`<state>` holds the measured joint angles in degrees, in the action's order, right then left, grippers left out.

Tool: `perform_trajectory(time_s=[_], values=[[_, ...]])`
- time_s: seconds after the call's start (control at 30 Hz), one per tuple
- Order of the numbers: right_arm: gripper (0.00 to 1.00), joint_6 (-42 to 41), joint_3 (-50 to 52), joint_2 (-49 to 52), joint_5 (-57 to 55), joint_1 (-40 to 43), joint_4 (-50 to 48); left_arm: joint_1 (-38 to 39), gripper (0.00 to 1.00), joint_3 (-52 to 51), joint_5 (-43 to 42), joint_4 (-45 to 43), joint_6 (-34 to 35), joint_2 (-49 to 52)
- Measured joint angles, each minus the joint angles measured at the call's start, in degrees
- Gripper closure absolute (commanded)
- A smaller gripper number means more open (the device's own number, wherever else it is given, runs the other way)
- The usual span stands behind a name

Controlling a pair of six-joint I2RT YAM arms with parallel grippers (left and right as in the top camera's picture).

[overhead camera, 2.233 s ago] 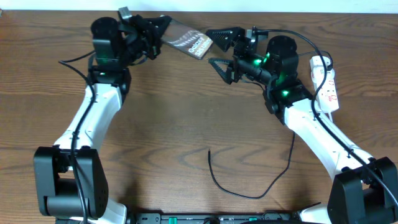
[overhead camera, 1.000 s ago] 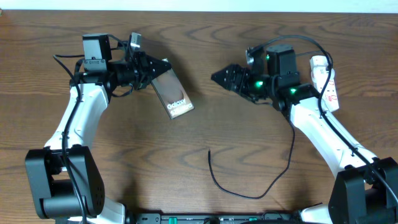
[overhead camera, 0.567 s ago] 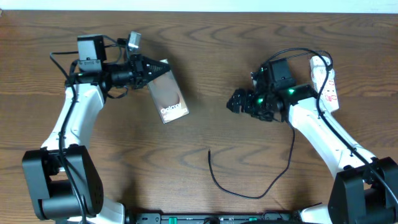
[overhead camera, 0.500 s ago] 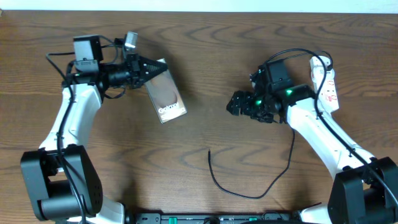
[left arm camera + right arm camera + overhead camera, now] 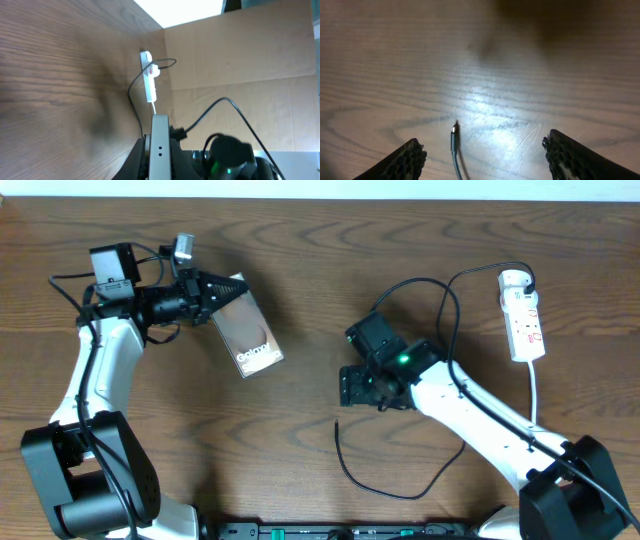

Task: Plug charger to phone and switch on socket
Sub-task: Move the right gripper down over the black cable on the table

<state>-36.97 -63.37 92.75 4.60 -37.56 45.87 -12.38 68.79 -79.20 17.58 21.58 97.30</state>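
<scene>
**Left arm.** The left tool [image 5: 215, 288] is clamped on one short end of the phone [image 5: 245, 330]. The phone extends from the tool toward the middle of the desk [image 5: 300, 240], and the end with the white "Galaxy" lettering is farthest from the tool. In the left wrist view the phone appears edge-on between the two fingers [image 5: 142, 152]. Whether its free end touches the desk cannot be determined.

**Right arm.** The right tool [image 5: 346, 385] points downward over the desk, right of centre, with its fingers [image 5: 410, 160] spread wide and holding nothing. The connector tip [image 5: 454, 131] of the charger [image 5: 338, 442] lies on the wood between and below the fingers, and it touches neither.

**Charger.** The black cable runs from the tip in a loop toward the front edge of the desk. It then goes up past the right arm to the white plug adapter [image 5: 513, 278], which is seated at the far end of the socket [image 5: 524, 325].

**Socket.** The socket lies flat near the right rear of the desk, well apart from the phone. Its white cord [image 5: 532, 395] trails toward the front. The position of the switch cannot be read.
</scene>
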Motion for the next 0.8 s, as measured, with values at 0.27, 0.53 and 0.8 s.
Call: perform_trajectory(time_s=[0.27,0.53,0.8], values=[[0.26,-4.7,6.4,0.0,-1.0,-4.3,-2.4,-5.3,0.93,0.0,0.0,0.1,-0.5,0.0],[0.25,-6.8,8.2,0.0,-0.8,-10.7,-5.9,-7.8,0.93,0.0,0.0,0.2,-0.5,0.0],[0.31,-7.7,8.2,6.4,-0.2,-12.1,-7.3,-7.8,0.93,0.0,0.0,0.2,-0.5,0.0]])
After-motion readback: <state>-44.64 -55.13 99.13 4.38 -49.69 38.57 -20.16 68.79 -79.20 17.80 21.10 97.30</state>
